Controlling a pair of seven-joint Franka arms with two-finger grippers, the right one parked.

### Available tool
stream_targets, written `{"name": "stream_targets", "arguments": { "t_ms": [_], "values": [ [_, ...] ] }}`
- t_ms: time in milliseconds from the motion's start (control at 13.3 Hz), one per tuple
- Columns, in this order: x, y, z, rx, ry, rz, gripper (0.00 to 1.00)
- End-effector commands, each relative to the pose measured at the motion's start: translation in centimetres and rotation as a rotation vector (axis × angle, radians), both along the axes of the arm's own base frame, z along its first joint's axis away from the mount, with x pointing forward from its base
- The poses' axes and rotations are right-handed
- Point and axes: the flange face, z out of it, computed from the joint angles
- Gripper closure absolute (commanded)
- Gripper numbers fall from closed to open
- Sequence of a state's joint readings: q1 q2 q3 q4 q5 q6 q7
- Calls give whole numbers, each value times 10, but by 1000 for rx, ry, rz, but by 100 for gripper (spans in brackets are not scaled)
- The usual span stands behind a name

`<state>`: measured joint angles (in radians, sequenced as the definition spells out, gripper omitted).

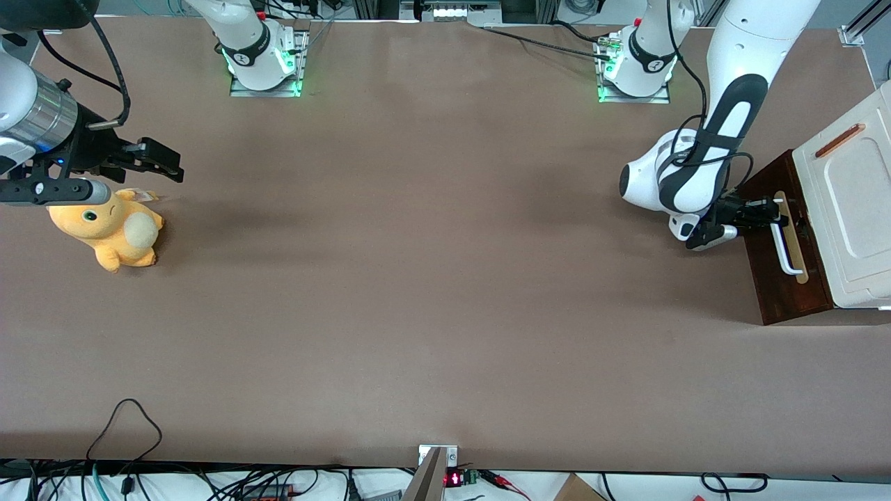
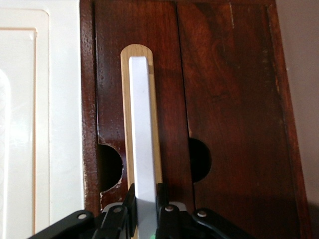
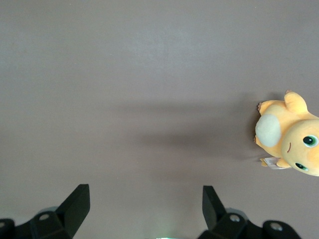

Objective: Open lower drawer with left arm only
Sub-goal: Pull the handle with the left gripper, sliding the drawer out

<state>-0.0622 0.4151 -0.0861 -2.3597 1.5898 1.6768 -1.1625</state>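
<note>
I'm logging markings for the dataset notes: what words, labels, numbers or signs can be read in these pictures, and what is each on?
Nothing here reads as text.
Red display at the table edge nearest the front camera: lit, too small to read.
Tag on the orange plush toy: too small to read.
Lower drawer, its white bar handle and the cream-white panel: no markings.
Left gripper, jaws closed on that handle: no label.

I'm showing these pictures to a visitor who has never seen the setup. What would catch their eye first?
Probably the large white jointed left arm, its black end effector closed on the white bar handle of the dark brown wooden lower drawer at the working arm's end of the brown table. Next, the orange plush toy lying toward the parked arm's end.
</note>
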Motion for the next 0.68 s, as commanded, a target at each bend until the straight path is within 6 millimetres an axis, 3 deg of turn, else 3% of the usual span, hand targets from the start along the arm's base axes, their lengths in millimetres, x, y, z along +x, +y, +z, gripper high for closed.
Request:
{"name": "stream_targets", "arguments": {
  "t_ms": [0, 301, 603],
  "values": [
    [14, -42, 15, -26, 30, -99, 100],
    [14, -91, 18, -89, 30, -131, 100],
    [15, -125, 21, -152, 23, -157, 100]
  ]
}}
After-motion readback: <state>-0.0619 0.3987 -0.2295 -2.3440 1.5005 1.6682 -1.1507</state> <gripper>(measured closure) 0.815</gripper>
